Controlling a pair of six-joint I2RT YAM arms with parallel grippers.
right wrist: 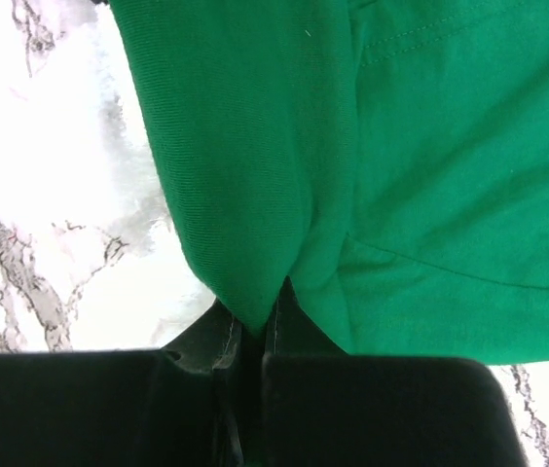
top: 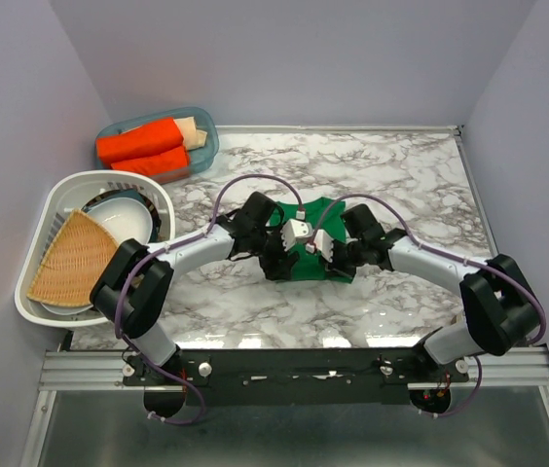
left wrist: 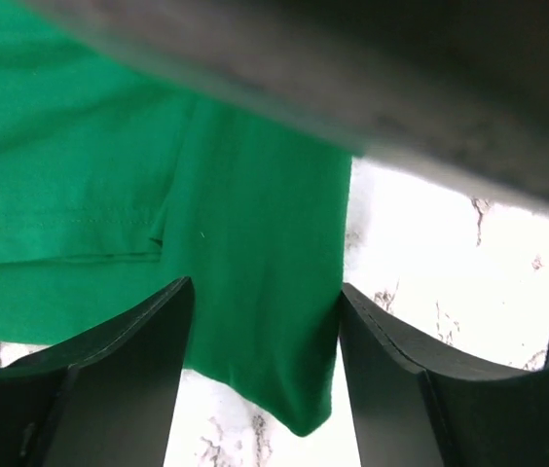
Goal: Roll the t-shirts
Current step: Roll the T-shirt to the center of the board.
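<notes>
A dark green t-shirt [top: 318, 210] lies bunched on the marble table's middle, mostly hidden under both wrists in the top view. My left gripper [top: 282, 245] comes at it from the left. In the left wrist view its fingers [left wrist: 138, 341] stand apart on either side of a hanging fold of the shirt [left wrist: 255, 214], so the left gripper [left wrist: 265, 292] is open. My right gripper [top: 331, 249] comes from the right. In the right wrist view the right gripper [right wrist: 260, 326] is shut on a pinched corner of the green shirt [right wrist: 430, 175]. Two orange-red rolls [top: 143, 148] and a beige roll [top: 190, 130] lie in a bin.
The blue bin [top: 212, 136] holding the rolls stands at the back left. A white basket [top: 55, 199] at the left edge holds a bowl [top: 124, 216] and a woven mat [top: 70, 258]. Grey walls close in the table on three sides.
</notes>
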